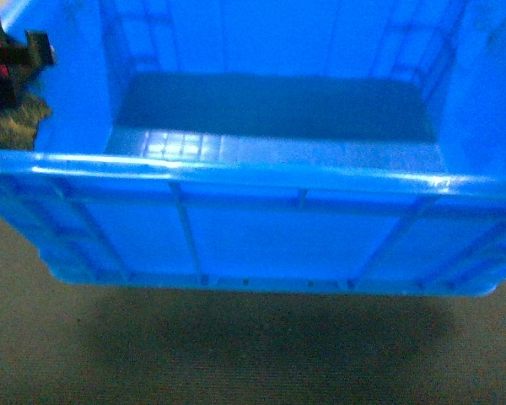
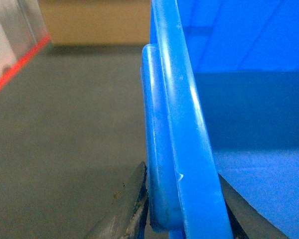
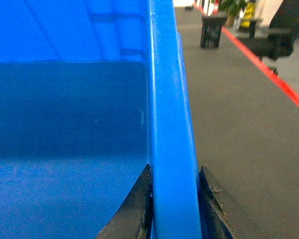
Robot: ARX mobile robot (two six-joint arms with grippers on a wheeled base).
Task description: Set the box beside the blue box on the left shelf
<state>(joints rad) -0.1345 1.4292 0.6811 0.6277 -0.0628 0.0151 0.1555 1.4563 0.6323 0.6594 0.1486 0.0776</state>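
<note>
Progress: box [image 1: 261, 211] is lifted and carried, clear of the grey floor [image 1: 236, 354], a shadow beneath it; judged mid-transport. No shelf and no second blue box in any view, so the placing is all still to do.
Left gripper [image 2: 182, 209]: fingers [image 2: 122, 214] clamped on the box's left rim, one outside the wall, one inside.
Right gripper [image 3: 173, 204]: fingers [image 3: 134, 209] closed on the right rim, which runs straight up from between them.
Box position: spans between the two grippers, open top toward the head camera.
Box looks: bright blue plastic, thick rolled rim, ribbed walls, grid floor, empty inside.
Surroundings: red floor line [image 3: 274, 74] beyond the right fingers.
</note>
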